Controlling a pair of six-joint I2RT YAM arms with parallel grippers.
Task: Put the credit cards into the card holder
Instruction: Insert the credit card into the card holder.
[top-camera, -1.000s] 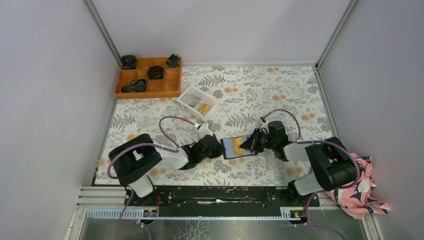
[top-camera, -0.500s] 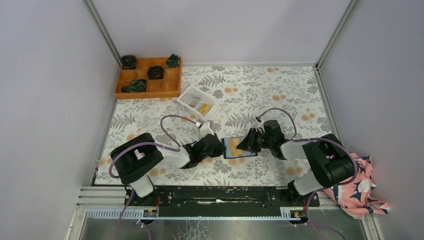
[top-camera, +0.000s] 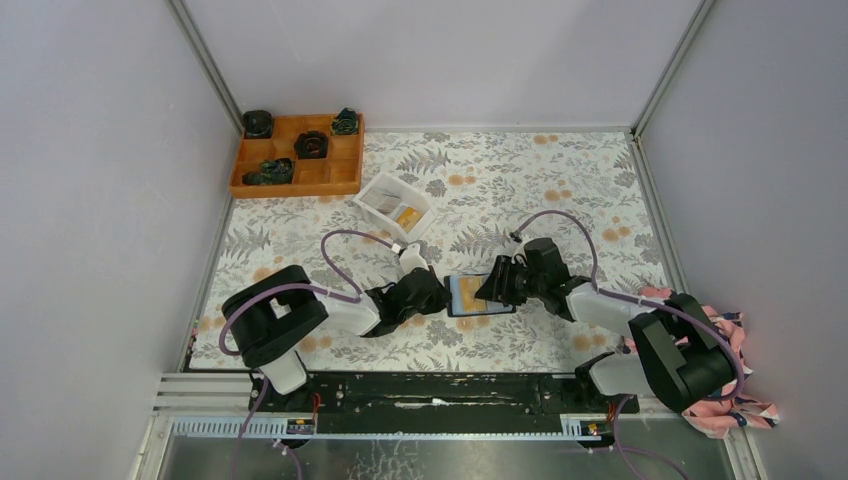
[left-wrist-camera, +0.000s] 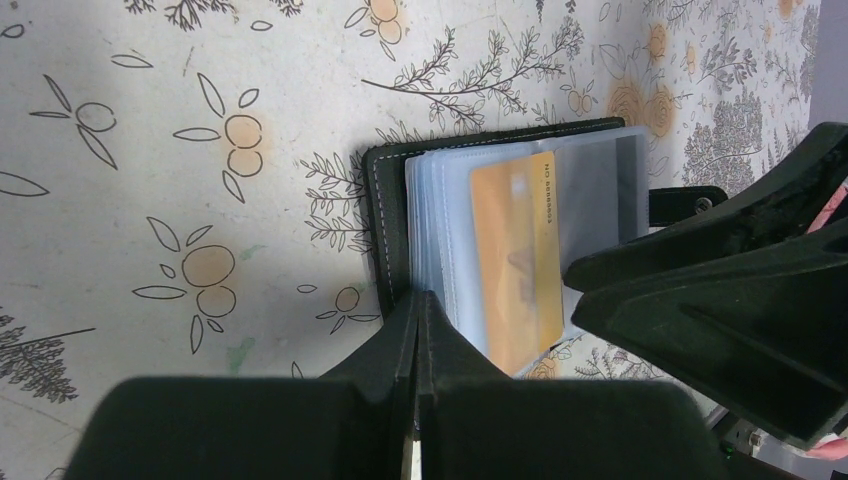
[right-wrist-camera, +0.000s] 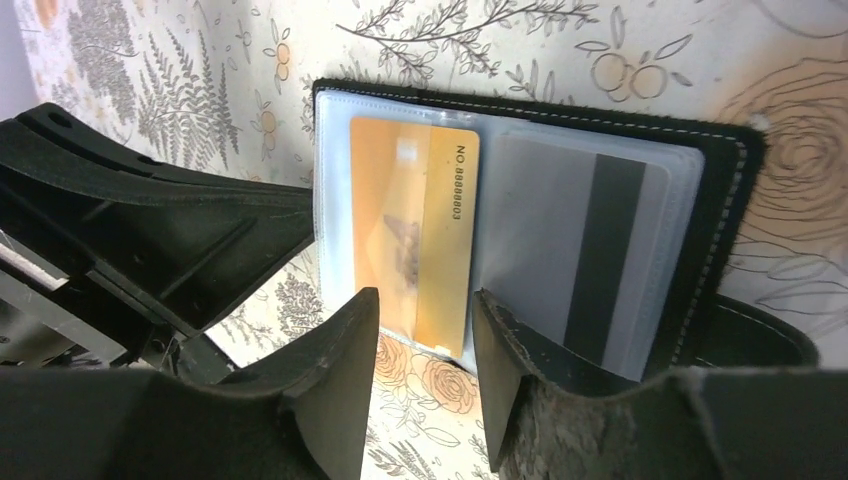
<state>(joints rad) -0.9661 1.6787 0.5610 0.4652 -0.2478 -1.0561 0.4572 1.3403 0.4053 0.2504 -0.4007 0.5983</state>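
The card holder (top-camera: 470, 296) lies open on the floral mat, a black cover (left-wrist-camera: 385, 200) with clear sleeves. An orange-yellow credit card (right-wrist-camera: 415, 230) sits in the left sleeve, its lower end sticking out a little; it also shows in the left wrist view (left-wrist-camera: 515, 260). A whitish-grey card with a dark stripe (right-wrist-camera: 580, 250) lies in the sleeve beside it. My left gripper (left-wrist-camera: 418, 300) is shut on the holder's edge (top-camera: 441, 297). My right gripper (right-wrist-camera: 425, 330) is open, its fingers either side of the orange card's lower end, not touching it (top-camera: 492, 290).
A white plastic tray (top-camera: 376, 192) with more cards stands behind the left arm. An orange compartmented box (top-camera: 320, 177) with dark items sits at the back left. A floral cloth (top-camera: 720, 395) lies by the right arm's base. Grey walls enclose the mat.
My right gripper has moved a little left over the holder and its elbow has swung to the right. The orange card now lies flat in the sleeve. My left gripper has not moved.
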